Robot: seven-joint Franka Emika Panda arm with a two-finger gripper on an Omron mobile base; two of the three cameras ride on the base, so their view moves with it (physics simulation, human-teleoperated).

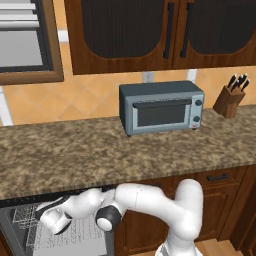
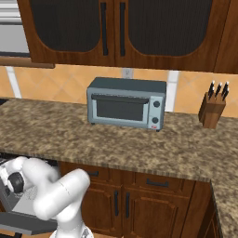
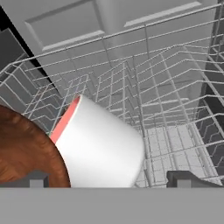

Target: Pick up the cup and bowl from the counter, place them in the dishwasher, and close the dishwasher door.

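Cup [image 3: 101,146] lies tipped on its side in the white wire rack [image 3: 153,87] of the dishwasher [image 1: 20,225], right between the finger tips [image 3: 38,179], pink mouth pointing away & up. Brown bowl [image 3: 24,151] sits just beside cup, touching it. Gripper [image 3: 111,181] wide open, let go, holding nothing. Next, prob: pull back out of rack, then push door shut.

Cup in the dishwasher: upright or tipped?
Tipped. In the hand view the cup lies on its side in the wire rack, pink rim pointing sideways, next to the bowl.
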